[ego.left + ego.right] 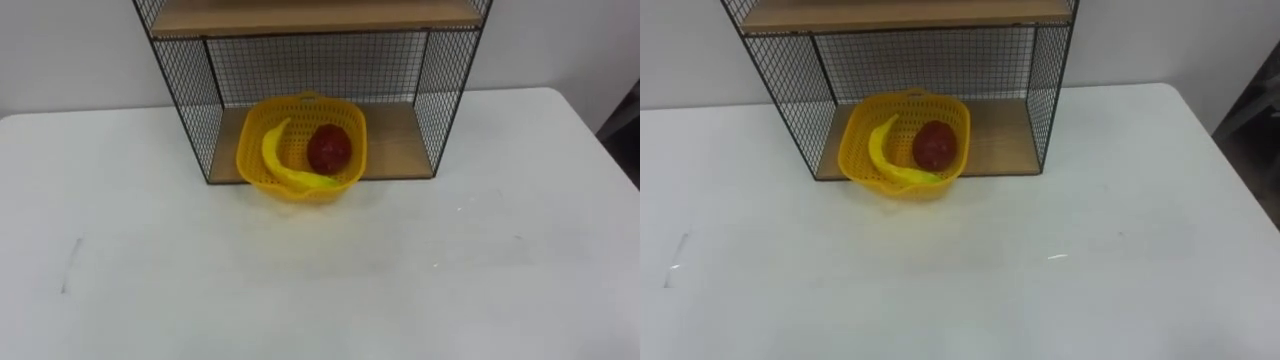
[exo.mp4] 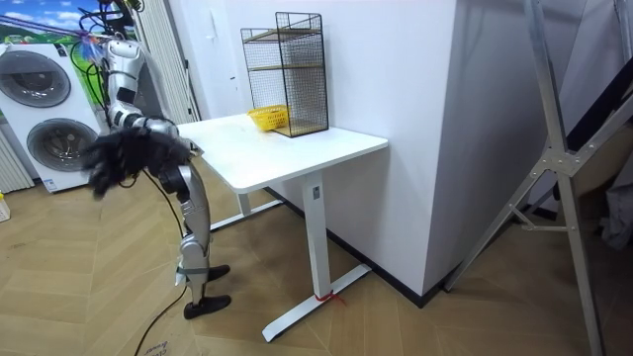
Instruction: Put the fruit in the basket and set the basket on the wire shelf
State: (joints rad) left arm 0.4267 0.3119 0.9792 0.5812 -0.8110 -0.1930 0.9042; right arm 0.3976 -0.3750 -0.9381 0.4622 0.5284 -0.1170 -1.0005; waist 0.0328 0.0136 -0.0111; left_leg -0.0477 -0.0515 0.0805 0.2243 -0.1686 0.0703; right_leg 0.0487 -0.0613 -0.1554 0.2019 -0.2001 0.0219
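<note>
A yellow plastic basket (image 1: 300, 150) stands at the left front of the wire shelf's (image 1: 195, 100) bottom wooden board, its front part hanging over the board's edge above the table. Inside it lie a yellow banana (image 1: 278, 158) along the left and front wall and a dark red apple (image 1: 329, 148) on the right. In the room view the robot stands at the table's end on the room view's left, a step back from it. My right hand (image 2: 102, 173) and left hand (image 2: 178, 148) are dark blurs low by its body, away from the basket (image 2: 267, 118).
The shelf has mesh sides and back and a second wooden board (image 1: 310, 15) above. It stands at the far side of a white table (image 1: 320, 270) against a white wall. Washing machines (image 2: 45, 109) stand behind the robot.
</note>
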